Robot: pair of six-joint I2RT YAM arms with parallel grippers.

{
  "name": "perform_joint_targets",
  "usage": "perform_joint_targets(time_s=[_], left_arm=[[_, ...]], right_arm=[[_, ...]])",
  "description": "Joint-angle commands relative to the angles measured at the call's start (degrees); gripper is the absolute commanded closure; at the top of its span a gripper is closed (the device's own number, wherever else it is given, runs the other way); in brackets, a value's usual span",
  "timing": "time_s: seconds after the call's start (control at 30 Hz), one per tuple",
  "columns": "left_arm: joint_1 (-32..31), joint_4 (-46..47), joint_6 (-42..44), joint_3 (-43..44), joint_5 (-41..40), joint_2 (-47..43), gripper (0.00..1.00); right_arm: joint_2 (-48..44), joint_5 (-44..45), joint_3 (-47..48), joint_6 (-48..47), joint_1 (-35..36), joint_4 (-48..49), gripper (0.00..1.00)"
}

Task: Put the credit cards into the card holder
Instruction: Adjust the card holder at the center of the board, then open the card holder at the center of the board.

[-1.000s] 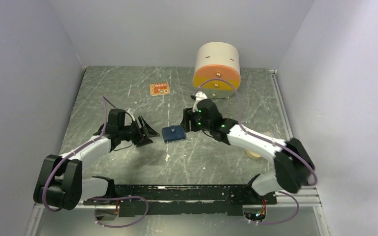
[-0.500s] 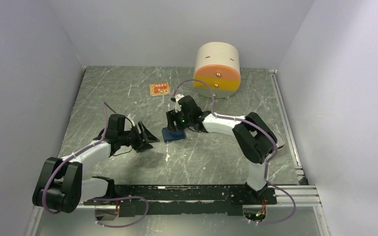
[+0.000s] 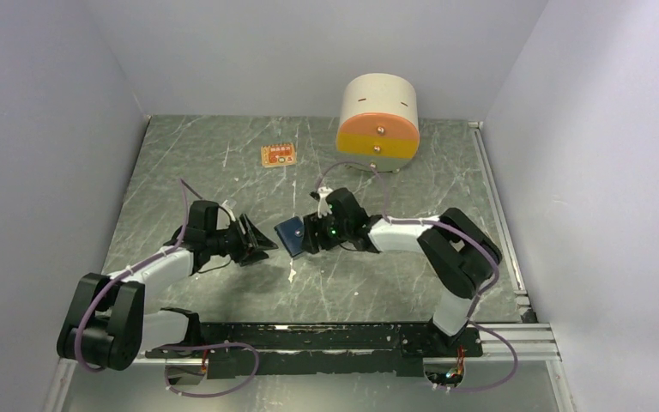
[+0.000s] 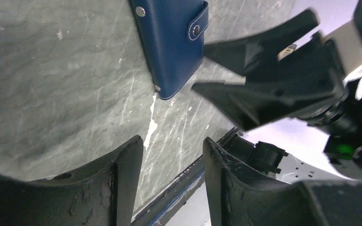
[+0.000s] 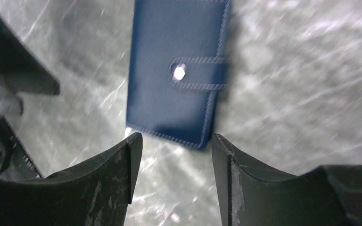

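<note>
1. The card holder (image 5: 176, 70) lay closed on the table (image 3: 223, 163), its snap tab folded over, between the 2 grippers.
2. The right gripper (image 5: 175, 141) had its jaws apart, tips just beside the holder's edge, clamping nothing.
3. The left gripper (image 4: 173, 141) was near the holder's other side, jaws apart and empty.

card holder (image 3: 289, 233) mid-table (image 3: 446, 172), between both grippers | right gripper (image 3: 310, 235) low at its right edge, contact unclear | left gripper (image 3: 263, 242) just left of it, fingers spread, apart from it | round drawer unit (image 3: 378, 120) at back | orange tag (image 3: 279, 155) left of the unit, well apart
</note>
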Motion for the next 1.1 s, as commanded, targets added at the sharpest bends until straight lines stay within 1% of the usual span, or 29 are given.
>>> perform_joint_targets(time_s=[0.0,0.1,0.23,0.27,0.33,0.43,0.5,0.63,0.7,0.77,0.83,0.87,0.97,1.07], left_arm=[[0.32,5.81,-3.08,0.38,4.19,3.42,0.46],[0.4,2.03,-0.8,2.95,2.07,5.08,0.45],[0.79,-2.9,1.18,5.31,-0.47,3.93,0.46],[1.28,-4.42,1.0,5.47,-1.52,3.04,0.47],[4.02,-4.27,-0.06,4.48,-1.33,-0.65,0.46],[6.81,-6.77,0.15,4.41,-3.72,-6.48,0.42],[7.25,-11.15,2.29,6.4,-7.3,-10.05,0.37],[7.27,-19.67,5.42,10.34,-15.46,-16.09,0.31],[7.3,-22.1,5.94,11.44,-18.13,-19.02,0.26],[7.3,-23.72,6.3,12.11,-20.49,-21.91,0.23],[7.27,-25.46,7.09,12.65,-22.49,-24.63,0.15],[7.34,-26.34,7.62,12.96,-23.56,-25.79,0.13],[7.29,-29.92,9.59,14.88,-26.96,-28.17,0.11],[7.27,-32.13,11.44,16.36,-29.84,-30.36,0.11]], right_arm=[[-4.45,-0.85,-5.61,5.84,4.02,1.15,0.41],[-7.12,6.36,-3.77,5.2,6.34,-6.03,0.42],[-11.05,16.49,0.09,5.4,6.55,-14.2,0.47],[-11.78,18.31,1.24,5.45,6.52,-15.34,0.48],[-11.92,21.19,3.53,5.36,6.64,-16.81,0.48],[-9.13,24.43,7.53,5.36,6.97,-18.96,0.5],[-7.3,26.16,10.01,5.36,7.38,-19.87,0.52],[-5.18,28.0,12.56,5.71,8.09,-18.62,0.61],[-3.38,27.95,14.44,5.52,8.38,-18.91,0.62],[-1.4,28.15,16.34,5.54,8.92,-19.76,0.63],[0.58,28.75,18.3,5.79,9.74,-20.92,0.64],[1.45,29.12,19.01,6.02,10.09,-21.49,0.64],[3.54,29.88,20.74,6.59,10.96,-22.68,0.65],[5.47,30.95,22.3,6.66,11.53,-23.77,0.65]])
